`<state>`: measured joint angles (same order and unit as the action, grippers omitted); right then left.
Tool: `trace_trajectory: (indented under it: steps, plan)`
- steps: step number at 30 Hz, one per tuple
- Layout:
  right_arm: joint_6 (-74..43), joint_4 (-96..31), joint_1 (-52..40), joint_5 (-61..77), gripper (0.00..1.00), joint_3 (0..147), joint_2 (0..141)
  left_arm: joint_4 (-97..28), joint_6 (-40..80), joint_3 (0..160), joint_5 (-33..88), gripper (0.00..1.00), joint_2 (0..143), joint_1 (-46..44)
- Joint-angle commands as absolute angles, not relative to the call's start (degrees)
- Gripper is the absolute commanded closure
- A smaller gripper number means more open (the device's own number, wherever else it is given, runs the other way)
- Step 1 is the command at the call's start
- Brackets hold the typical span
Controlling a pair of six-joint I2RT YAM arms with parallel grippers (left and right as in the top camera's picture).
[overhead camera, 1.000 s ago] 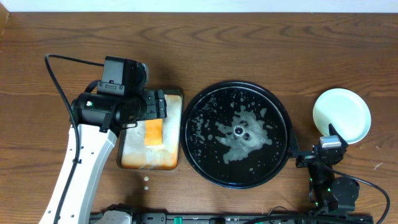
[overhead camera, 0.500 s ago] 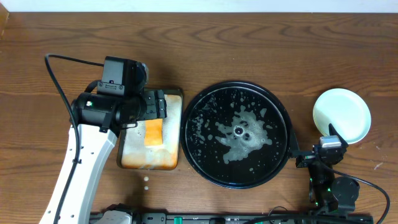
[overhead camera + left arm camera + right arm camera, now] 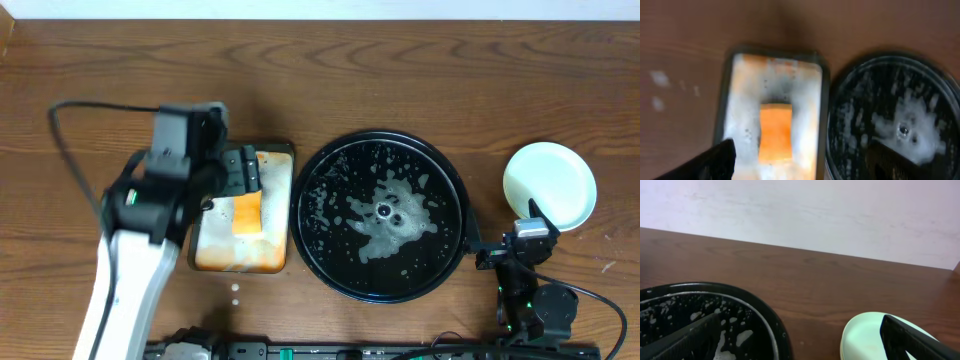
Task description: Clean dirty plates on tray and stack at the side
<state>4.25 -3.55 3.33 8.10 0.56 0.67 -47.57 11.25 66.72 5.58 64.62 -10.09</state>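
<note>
Suds and a shallow puddle of water spread across the floor of the large round black tray, which sits mid-table and holds nothing but that foam and scattered droplets. Just left of it, almost touching its rim, lies a rectangular metal pan lined with foam that is stained orange at its edges. An orange sponge rests flat in the middle of the pan. A few white foam specks dot the wooden table just near of the pan. The left gripper hangs above the far part of the pan, its two dark fingers spread wide with the sponge showing between them, grasping nothing. To the right of the tray, apart from it, a pale mint plate sits upright on the table with a clean-looking face; whether other plates lie under it cannot be told. The right gripper stays raised at the near right, between tray and plate, jaws wide apart and empty, one finger toward the tray rim and the other toward the plate. A white wall runs along the far side of the table.
</note>
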Motion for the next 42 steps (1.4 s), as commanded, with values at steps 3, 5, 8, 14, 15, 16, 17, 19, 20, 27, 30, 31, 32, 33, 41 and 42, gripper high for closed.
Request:
trace_trajectory:
  steps: [3,5,8,14,15,16,17,19,20,27,30,31,32,33,41,42]
  plan:
    - [4.80,-3.49,3.70,8.40,0.01,0.32,0.34,-33.34,10.09,54.06,1.87,0.16,49.89,-7.20]
    - [4.80,-3.49,3.70,8.40,0.01,0.32,0.34,-26.85,10.11,47.64,1.87,0.16,43.57,-5.34]
    - [4.80,-3.49,3.70,8.40,0.01,0.32,0.34,-18.70,11.20,38.35,1.87,0.16,33.78,-2.13]
    - [4.80,-3.49,3.70,8.40,0.01,0.32,0.34,-12.21,11.66,26.61,1.80,0.16,18.65,1.17]
    - [4.80,-3.46,3.70,8.40,0.01,0.32,0.34,-11.66,11.73,25.10,1.58,0.16,16.36,1.21]
    - [4.80,-3.49,3.70,8.40,0.01,0.32,0.34,-11.16,12.64,23.42,0.49,0.16,13.80,1.19]
    - [4.80,-3.49,3.70,8.40,0.01,0.32,0.34,-11.11,13.85,22.33,-0.58,0.16,12.03,1.17]
    - [4.80,-3.49,3.70,8.40,0.01,0.32,0.34,-11.00,15.86,19.77,-2.33,0.16,7.97,1.15]
    - [4.80,-3.49,3.70,8.40,0.01,0.32,0.34,-10.98,16.01,18.55,-2.48,0.16,6.11,1.17]
    - [4.80,-3.49,3.70,8.40,0.01,0.32,0.34,-8.38,15.94,10.61,-3.75,0.16,0.12,0.80]
    - [4.80,-3.49,3.70,8.40,0.01,0.32,0.34,-5.56,15.94,6.79,-4.56,0.16,0.08,0.49]
    - [4.80,-3.49,3.70,8.40,0.01,0.32,0.34,-5.08,15.94,5.52,-4.58,0.16,0.08,0.49]
    - [4.80,-3.49,3.70,8.40,0.01,0.32,0.34,-4.60,15.94,4.29,-4.58,0.16,0.08,0.49]
    - [4.80,-3.46,3.70,8.40,0.01,0.32,0.34,-4.19,15.99,3.14,-4.56,0.16,0.08,0.49]
    - [4.80,-3.49,3.70,8.40,0.01,0.32,0.34,-3.62,16.60,0.23,-4.58,0.16,0.10,-1.06]
    - [4.80,-3.49,3.70,8.40,0.01,0.32,0.34,-3.62,16.60,0.23,-4.58,0.16,0.10,-1.06]
